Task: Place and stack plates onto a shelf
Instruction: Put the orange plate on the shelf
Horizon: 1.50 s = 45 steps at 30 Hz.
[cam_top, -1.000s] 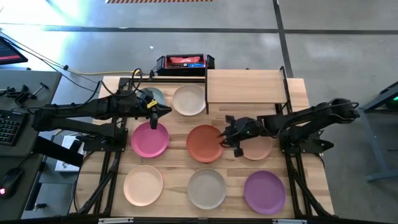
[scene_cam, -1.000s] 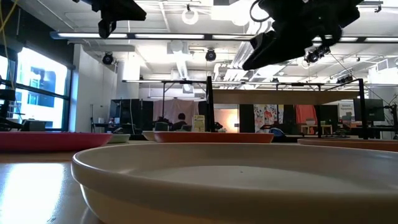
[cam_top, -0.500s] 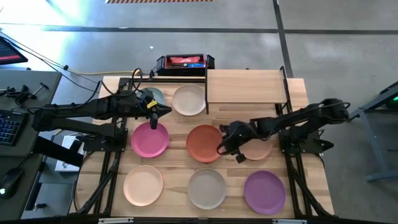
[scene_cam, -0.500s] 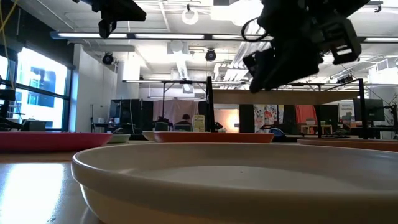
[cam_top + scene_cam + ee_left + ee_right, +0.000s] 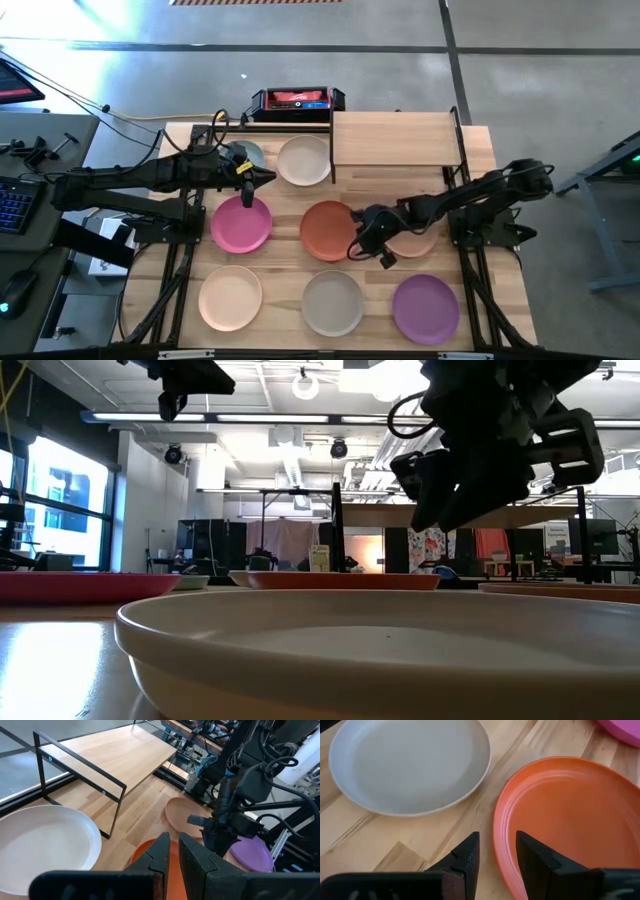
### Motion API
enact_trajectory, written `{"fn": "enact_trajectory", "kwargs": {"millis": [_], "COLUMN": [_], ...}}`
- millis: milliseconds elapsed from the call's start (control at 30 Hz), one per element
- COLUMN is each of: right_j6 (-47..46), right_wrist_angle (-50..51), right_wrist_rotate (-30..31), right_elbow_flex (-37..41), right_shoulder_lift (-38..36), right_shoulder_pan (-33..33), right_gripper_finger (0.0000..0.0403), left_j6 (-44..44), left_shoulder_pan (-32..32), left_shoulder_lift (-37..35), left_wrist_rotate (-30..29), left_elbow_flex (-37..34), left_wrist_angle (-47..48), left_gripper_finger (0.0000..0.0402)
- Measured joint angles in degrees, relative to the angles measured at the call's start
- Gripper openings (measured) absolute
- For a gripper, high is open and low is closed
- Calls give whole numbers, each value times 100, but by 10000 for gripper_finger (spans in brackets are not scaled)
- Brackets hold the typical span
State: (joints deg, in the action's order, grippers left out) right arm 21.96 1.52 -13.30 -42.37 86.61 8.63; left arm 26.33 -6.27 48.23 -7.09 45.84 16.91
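Observation:
Eight plates lie flat on the wooden table: teal (image 5: 248, 153), cream (image 5: 303, 160), magenta (image 5: 240, 224), orange-red (image 5: 326, 230), tan (image 5: 418, 241), peach (image 5: 230, 297), pale grey (image 5: 333, 302), purple (image 5: 425, 308). The shelf (image 5: 395, 140) stands at the far right with nothing on it. My right gripper (image 5: 496, 851) is open, tipped down above the orange-red plate's right rim (image 5: 498, 827), clear of it. My left gripper (image 5: 174, 854) hangs shut and holds nothing, high between the teal and magenta plates.
A black and red box (image 5: 297, 99) sits beyond the table's far edge. The shelf's black frame posts (image 5: 114, 812) rise beside the cream plate. The right arm lies over part of the tan plate. Bare wood shows between the plates.
My right gripper has sunk toward the table and moved toward its near edge, tipping further downward over the orange-red plate's right rim. Its fingers stay apart. No plate has moved.

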Motion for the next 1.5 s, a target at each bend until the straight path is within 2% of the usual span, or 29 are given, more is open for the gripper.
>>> {"fn": "enact_trajectory", "kwargs": {"millis": [200, 400, 833, 967, 1100, 1300, 1500], "right_j6": [0, 22, 168, 164, 168, 55, -85], "right_wrist_angle": [-129, -398, -444, -484, -564, -566, -555], "right_wrist_rotate": [22, 453, 643, 862, 1029, 1026, 876], "right_elbow_flex": [0, 0, 0, 0, 0, 0, -2], "right_shoulder_lift": [307, 652, 1026, 1100, 1082, 1078, 1030], "right_shoulder_pan": [88, 161, 161, 161, 161, 161, 170], "right_gripper_finger": [108, 108, 108, 107, 83, 10, 8], "left_j6": [-4, -150, -149, -149, -149, -149, -146], "left_shoulder_pan": [-1, -2, -2, -2, -2, -2, -2], "left_shoulder_lift": [2, 2, 2, 2, 2, 2, 2], "left_wrist_rotate": [1, 2, 2, 2, 2, 2, 2], "left_elbow_flex": [0, 0, 0, 0, 0, 0, 0], "left_wrist_angle": [9, 0, 3, 4, 4, 24, 122], "left_gripper_finger": [28, 28, 28, 28, 28, 28, 28]}}
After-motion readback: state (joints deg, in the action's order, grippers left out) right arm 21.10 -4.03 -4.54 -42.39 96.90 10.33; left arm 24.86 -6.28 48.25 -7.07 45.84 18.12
